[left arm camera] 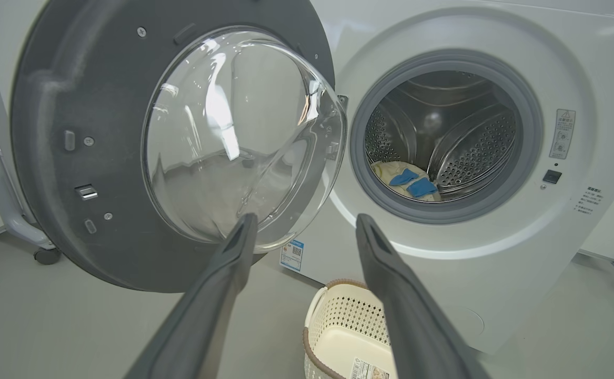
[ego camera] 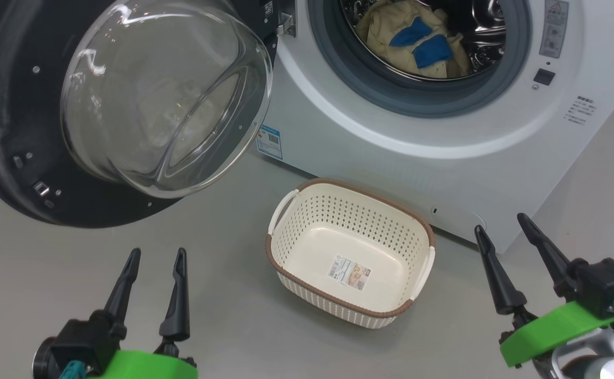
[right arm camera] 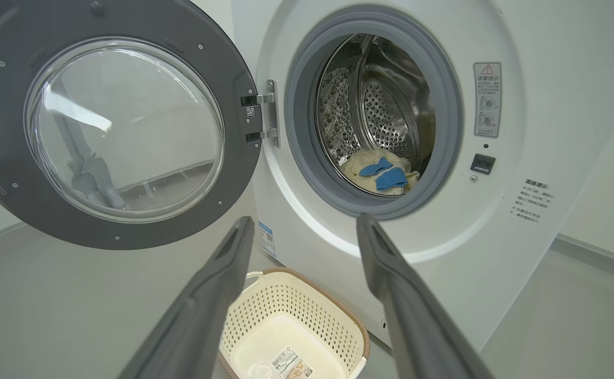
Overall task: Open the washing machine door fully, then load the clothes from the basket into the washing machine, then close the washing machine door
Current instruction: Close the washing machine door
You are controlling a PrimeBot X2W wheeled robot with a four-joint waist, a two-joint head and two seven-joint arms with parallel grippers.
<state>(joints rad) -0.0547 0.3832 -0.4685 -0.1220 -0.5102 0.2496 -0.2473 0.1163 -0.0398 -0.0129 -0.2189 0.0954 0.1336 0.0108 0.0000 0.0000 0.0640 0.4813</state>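
A: What is here, biggest first?

B: A white washing machine, its round black washing machine door swung wide to the left. The basket stands empty on the floor just in front. The clothes lie low in the drum, near its front. The left pincer and right pincer hover, both released, grasping nothing.

A: What could go wrong?

B: Only closing seems left. Fabric near the gasket could get pinched as the door shuts, and a push on the slick glass bowl could slip.

A: Do the views differ?

B: The right wrist view shows the whole drum. The head view crops its top.
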